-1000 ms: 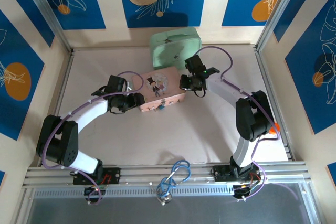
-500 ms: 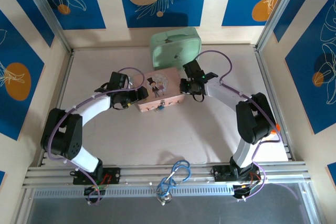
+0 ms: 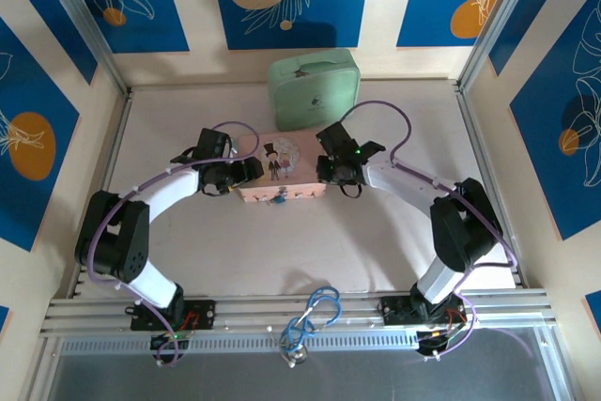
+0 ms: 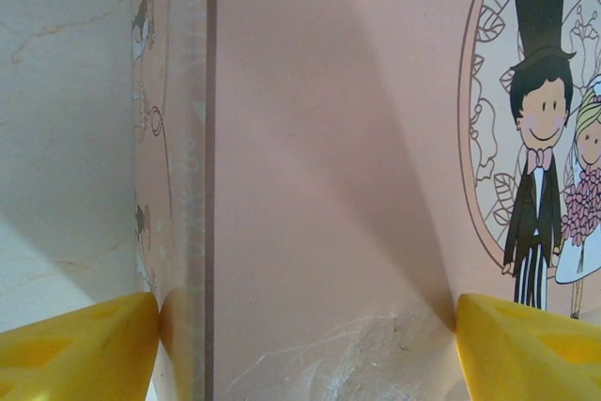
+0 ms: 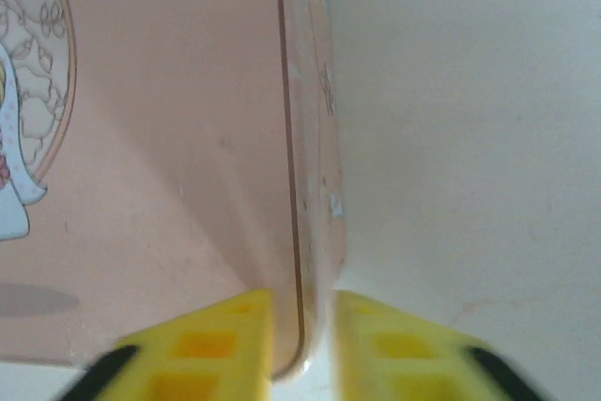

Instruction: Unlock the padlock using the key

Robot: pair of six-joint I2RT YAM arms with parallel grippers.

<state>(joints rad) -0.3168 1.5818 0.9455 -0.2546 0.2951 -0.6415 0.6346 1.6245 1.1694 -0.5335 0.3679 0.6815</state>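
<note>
The pink case [image 3: 282, 164] with a cartoon couple on its lid lies mid-table, its front wall turned toward the arms. A tiny blue padlock [image 3: 282, 199] hangs at the latch on that wall. My left gripper [image 3: 252, 174] is at the case's left end. In the left wrist view it [image 4: 305, 326] is open wide, one yellow finger [image 4: 84, 345] beside the case's side wall and the other over the lid [image 4: 329, 138]. My right gripper [image 3: 322, 171] is at the right end. Close up it [image 5: 302, 326] is pinched on the case's edge [image 5: 315, 185].
A mint green case [image 3: 313, 89] stands against the back wall just behind the pink one. A blue cable loop [image 3: 315, 316] with a small metal piece lies on the near rail between the arm bases. Frame posts bound the table on both sides.
The pink case has swung from slanted to nearly square with the table and shifted slightly left. Both grippers moved with it, the right one coming left and nearer.
</note>
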